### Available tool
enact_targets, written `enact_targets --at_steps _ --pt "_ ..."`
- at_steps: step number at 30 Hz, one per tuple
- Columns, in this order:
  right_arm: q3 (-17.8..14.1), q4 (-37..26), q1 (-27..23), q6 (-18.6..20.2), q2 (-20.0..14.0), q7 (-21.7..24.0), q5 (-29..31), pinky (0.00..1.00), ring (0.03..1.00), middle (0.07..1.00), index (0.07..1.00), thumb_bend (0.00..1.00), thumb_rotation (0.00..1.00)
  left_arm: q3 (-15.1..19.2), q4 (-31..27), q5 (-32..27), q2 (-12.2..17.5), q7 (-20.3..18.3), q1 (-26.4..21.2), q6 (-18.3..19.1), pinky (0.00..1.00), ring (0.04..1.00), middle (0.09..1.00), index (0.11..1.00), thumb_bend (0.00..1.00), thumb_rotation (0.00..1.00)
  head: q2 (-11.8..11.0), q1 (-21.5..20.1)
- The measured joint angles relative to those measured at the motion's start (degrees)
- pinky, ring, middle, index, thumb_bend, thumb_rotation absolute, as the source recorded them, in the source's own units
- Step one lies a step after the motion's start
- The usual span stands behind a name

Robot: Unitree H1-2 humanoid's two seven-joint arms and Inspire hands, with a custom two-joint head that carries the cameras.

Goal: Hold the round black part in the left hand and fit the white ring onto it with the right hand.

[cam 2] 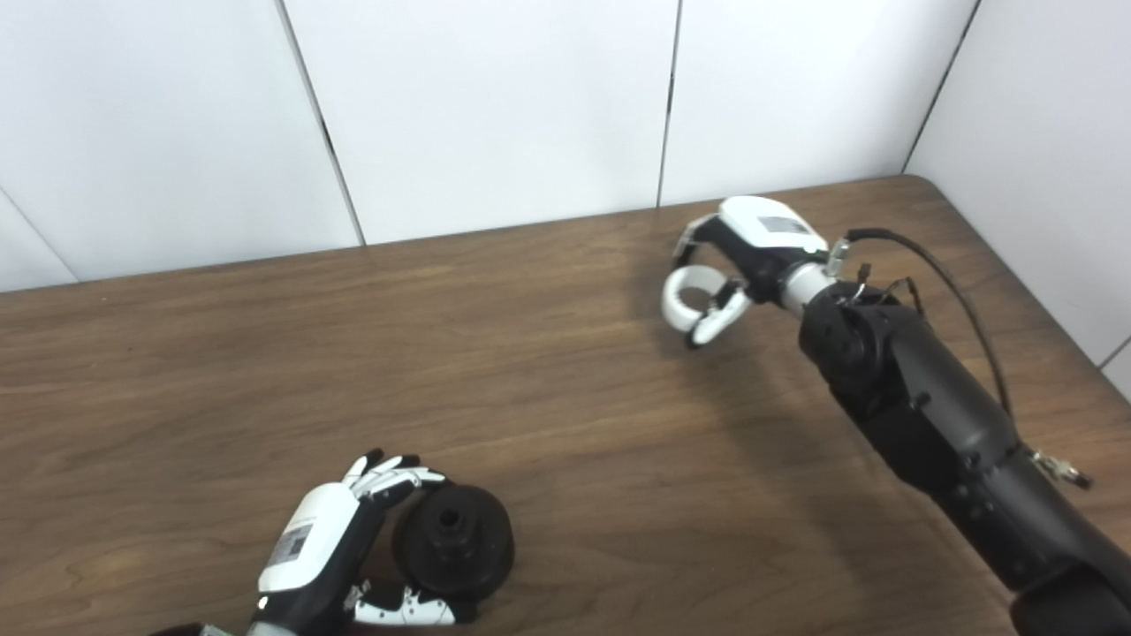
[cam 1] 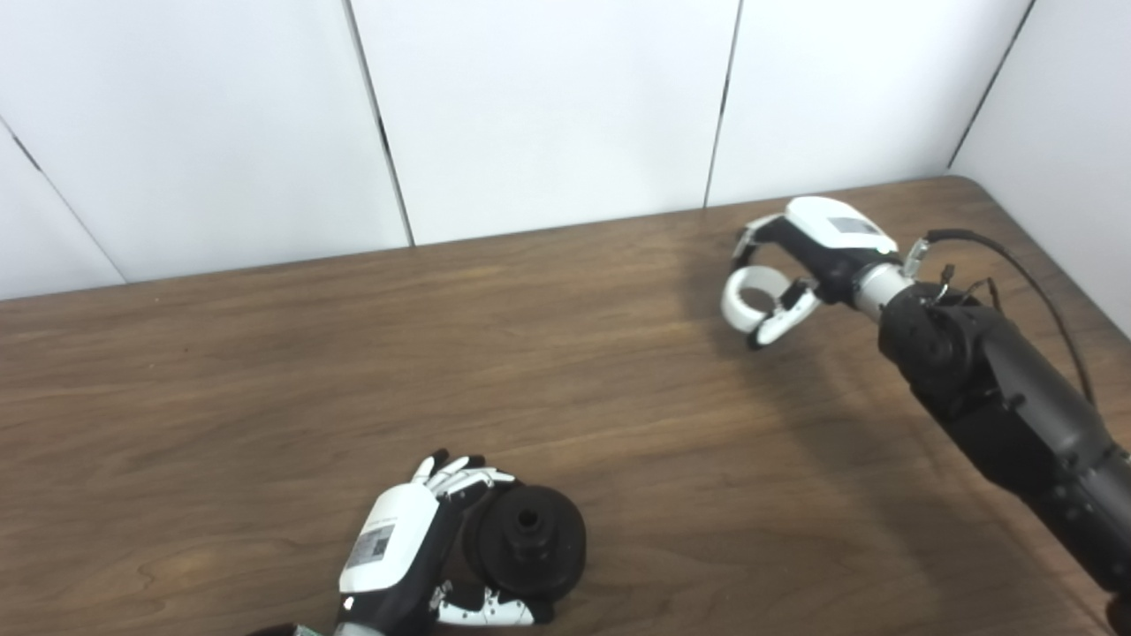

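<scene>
Black and round, the part (cam 1: 527,539) is sitting near the front edge of the wooden table (cam 1: 265,371), with the left hand (cam 1: 415,548) cupping it, fingers curling over its far side and thumb under its near side. Well off to the right of the part and farther back, the right hand (cam 1: 795,265) is pinching the white ring (cam 1: 751,296), holding it just above the tabletop.

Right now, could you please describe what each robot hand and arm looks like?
Each robot hand, left robot hand and right robot hand, is black with a white back plate bearing a grey label, and white-and-black fingers. The right forearm is bulky black, with a silver wrist collar and a loose black cable.
</scene>
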Motion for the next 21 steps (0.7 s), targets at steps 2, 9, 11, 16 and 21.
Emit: enact_targets --at_steps 2,9,11,16,21 --pt "0.0 -3.99 0.38 0.03 0.02 1.91 -0.35 1.0 0.895 0.833 0.484 0.52 0.13 -0.09 -0.01 0.2 -0.26 -0.03 0.0 0.3 1.0 0.885 0.789 0.484 0.52 0.05 0.09 0.26" --pt "1.25 -14.4 2.55 0.11 1.5 8.49 -2.97 1.0 0.888 0.827 0.483 0.52 0.13 -0.47 -0.11 1.24 -1.13 0.15 0.03 0.75 1.0 0.879 0.78 0.483 0.52 0.05 1.14 2.02" --pt "1.48 -17.29 3.3 0.07 2.55 9.83 -3.26 1.0 0.887 0.826 0.483 0.52 0.13 -0.73 -0.11 2.02 -1.33 0.27 -0.02 0.76 1.0 0.878 0.78 0.484 0.52 0.05 1.41 2.81" --pt "2.11 -21.55 4.66 -0.35 5.07 12.77 -3.12 1.0 0.881 0.823 0.483 0.52 0.13 -1.52 -0.08 3.21 -2.22 0.15 -0.21 1.14 1.0 0.875 0.777 0.483 0.52 0.05 2.55 4.92" --pt "3.55 -26.62 5.16 -0.43 6.07 17.25 -3.32 1.0 0.884 0.825 0.483 0.52 0.13 -1.93 0.02 3.87 -2.98 0.14 -0.21 1.4 1.0 0.879 0.783 0.483 0.52 0.05 3.87 6.85"
